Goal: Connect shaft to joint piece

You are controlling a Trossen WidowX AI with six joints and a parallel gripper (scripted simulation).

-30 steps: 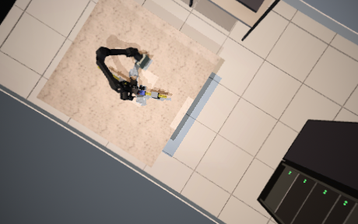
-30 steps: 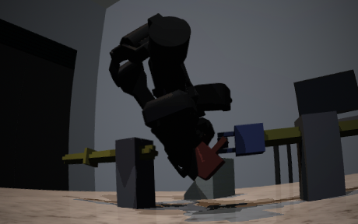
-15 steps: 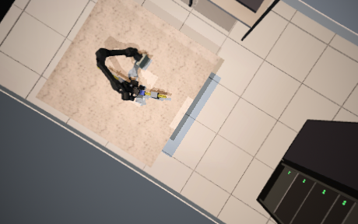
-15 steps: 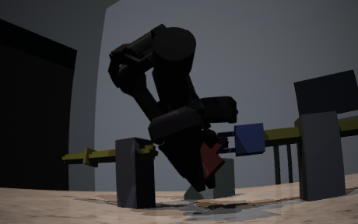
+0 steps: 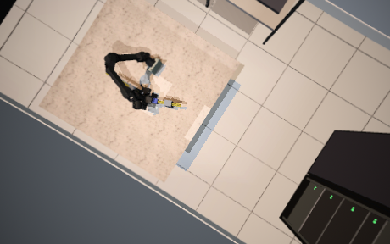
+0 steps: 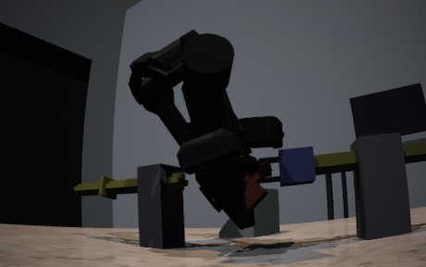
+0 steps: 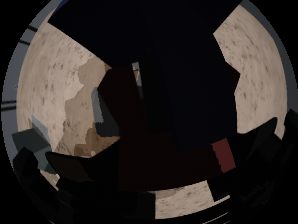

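In the exterior view, the dark red joint piece hangs on its hinges from a blue cube on the end of the fixed yellow shaft, which runs into the tall grey block on the right. My gripper reaches down with its fingers closed on the joint piece's sides. The second yellow shaft sits in the dark block on the left, its tip short of the joint. The wrist view is mostly dark, with the joint piece showing dark red between the fingers, one strip of it brighter.
A pale grey block stands behind the gripper. From above, the rig sits on a beige mat with a tiled floor around it. A dark cabinet stands at the lower right, far off.
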